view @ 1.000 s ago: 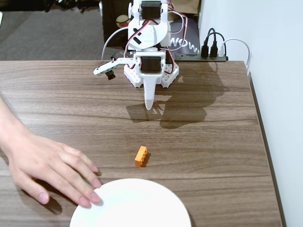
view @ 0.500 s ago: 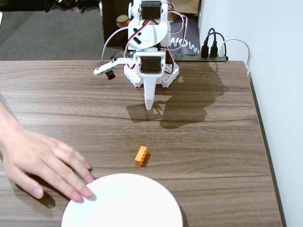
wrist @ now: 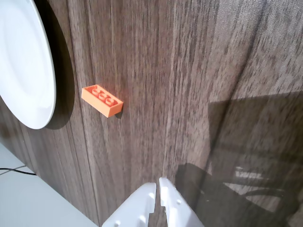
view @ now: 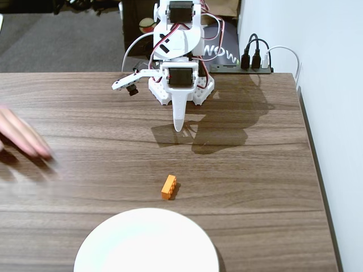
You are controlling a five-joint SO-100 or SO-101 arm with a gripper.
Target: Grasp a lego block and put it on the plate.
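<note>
Nothing grasped yet, whole task still ahead of me.

My gripper (wrist: 157,187) hangs empty, fingers pressed together, upper centre of the fixed view; lego block (view: 168,187) lies lower centre on the wood-grain table (view: 266,158), near the plate (view: 146,242) at the bottom edge. A blurred hand (view: 22,134) at left; white wall right, power strip (view: 244,68) behind.

Bright orange lego block (view: 168,187), plain white plate (view: 146,243), dark wood-grain table (view: 255,170), white arm (view: 178,51).
</note>
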